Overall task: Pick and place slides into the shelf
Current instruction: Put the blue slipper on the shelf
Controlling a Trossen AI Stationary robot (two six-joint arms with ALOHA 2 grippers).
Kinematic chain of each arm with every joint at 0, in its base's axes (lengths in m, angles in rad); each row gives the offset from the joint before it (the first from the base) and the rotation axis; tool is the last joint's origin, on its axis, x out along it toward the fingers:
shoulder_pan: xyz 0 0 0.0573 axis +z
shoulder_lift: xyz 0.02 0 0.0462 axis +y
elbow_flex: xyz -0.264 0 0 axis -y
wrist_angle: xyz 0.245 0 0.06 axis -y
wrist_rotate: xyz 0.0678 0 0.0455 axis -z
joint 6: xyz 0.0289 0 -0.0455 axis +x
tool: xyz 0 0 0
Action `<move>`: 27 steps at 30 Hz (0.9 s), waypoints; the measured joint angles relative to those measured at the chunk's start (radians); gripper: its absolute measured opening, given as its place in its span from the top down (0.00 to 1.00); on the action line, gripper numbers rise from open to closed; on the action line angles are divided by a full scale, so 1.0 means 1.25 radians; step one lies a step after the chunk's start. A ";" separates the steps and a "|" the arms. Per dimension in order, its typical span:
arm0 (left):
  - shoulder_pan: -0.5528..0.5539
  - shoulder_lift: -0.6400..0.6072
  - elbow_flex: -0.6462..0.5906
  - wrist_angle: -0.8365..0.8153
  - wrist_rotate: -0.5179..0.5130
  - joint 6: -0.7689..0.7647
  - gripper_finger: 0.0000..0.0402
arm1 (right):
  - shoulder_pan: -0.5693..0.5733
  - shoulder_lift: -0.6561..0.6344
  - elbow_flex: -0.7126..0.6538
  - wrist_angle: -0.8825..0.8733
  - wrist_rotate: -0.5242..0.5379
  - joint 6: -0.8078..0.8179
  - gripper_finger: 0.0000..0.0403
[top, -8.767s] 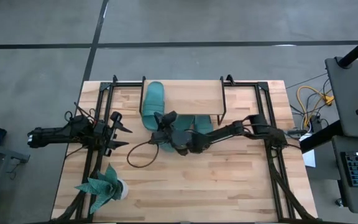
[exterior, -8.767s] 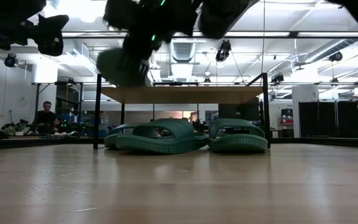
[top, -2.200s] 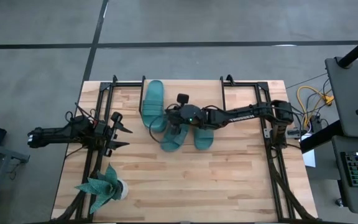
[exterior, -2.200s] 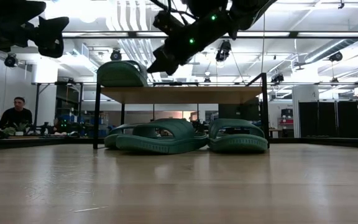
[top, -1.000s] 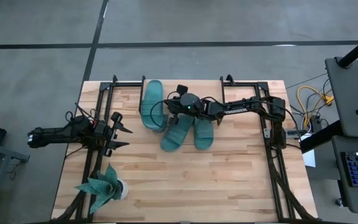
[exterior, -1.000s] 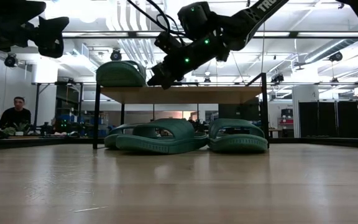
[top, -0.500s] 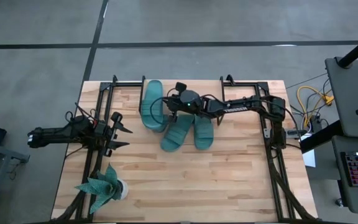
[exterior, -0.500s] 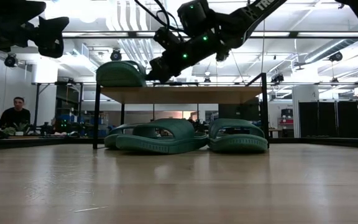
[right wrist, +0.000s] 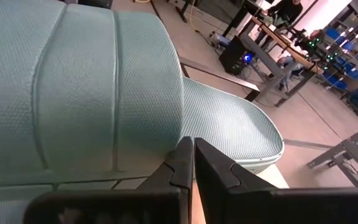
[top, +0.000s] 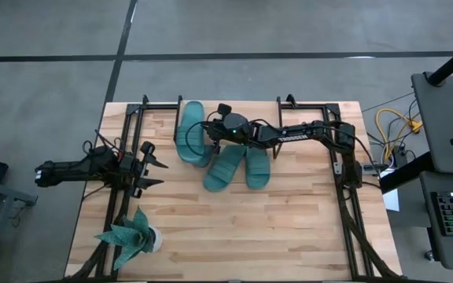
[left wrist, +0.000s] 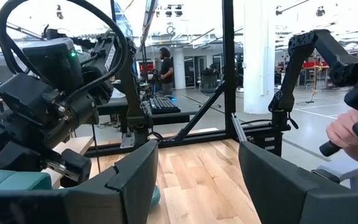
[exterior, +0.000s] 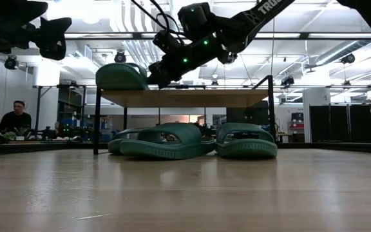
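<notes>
Resting low at the frame's centre, at least three teal slides (exterior: 172,141) lie on the worktop (exterior: 185,190) under the shelf (exterior: 185,98), apparently awaiting their turn. Above, the right pincer (exterior: 152,80), clenched empty, presses against the slide on the shelf top (exterior: 121,77), probably nudging it square. Far upper left, the left pincer (exterior: 50,35) hangs released, idle.

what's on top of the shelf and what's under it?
On the shelf: one slide, right gripper shut, tips against its strap. Under it: slides on the table, at least three; the low view can't separate the left ones fully.
</notes>
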 joint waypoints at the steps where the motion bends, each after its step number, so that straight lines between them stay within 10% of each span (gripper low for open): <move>1: 0.000 0.000 0.000 -0.001 -0.001 0.000 0.47 | 0.000 -0.002 0.003 -0.007 0.000 -0.003 0.98; 27: 0.000 -0.001 -0.001 0.000 -0.001 -0.001 0.47 | 0.017 -0.146 0.008 -0.208 0.116 -0.038 0.98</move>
